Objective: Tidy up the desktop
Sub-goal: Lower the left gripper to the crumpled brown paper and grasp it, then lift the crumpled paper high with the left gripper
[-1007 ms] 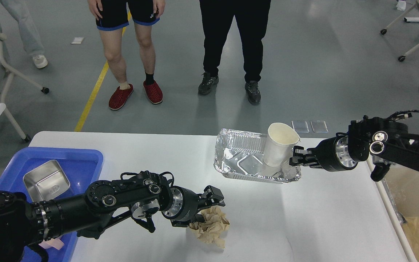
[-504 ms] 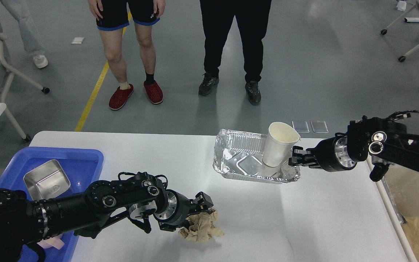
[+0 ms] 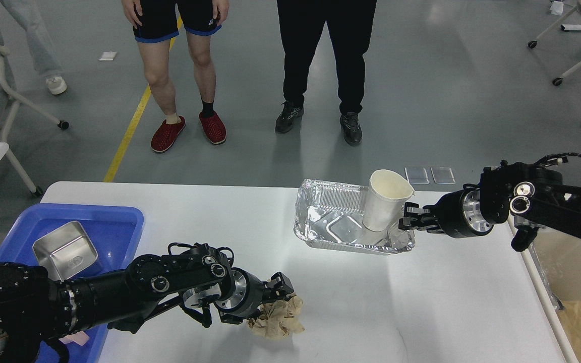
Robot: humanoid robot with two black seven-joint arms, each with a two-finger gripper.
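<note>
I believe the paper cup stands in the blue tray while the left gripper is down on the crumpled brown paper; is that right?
Not quite: the head view shows the paper cup standing in the foil tray, not the blue tray. The left gripper is indeed on the crumpled brown paper.

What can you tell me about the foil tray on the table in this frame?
The foil tray is a shiny, crinkled aluminium rectangle with ribbed walls and a rolled rim, open side up at the far edge of the desktop, just right of centre. A white paper cup stands tilted inside its right end. The right hand is at its right rim, apparently gripping it.
</note>
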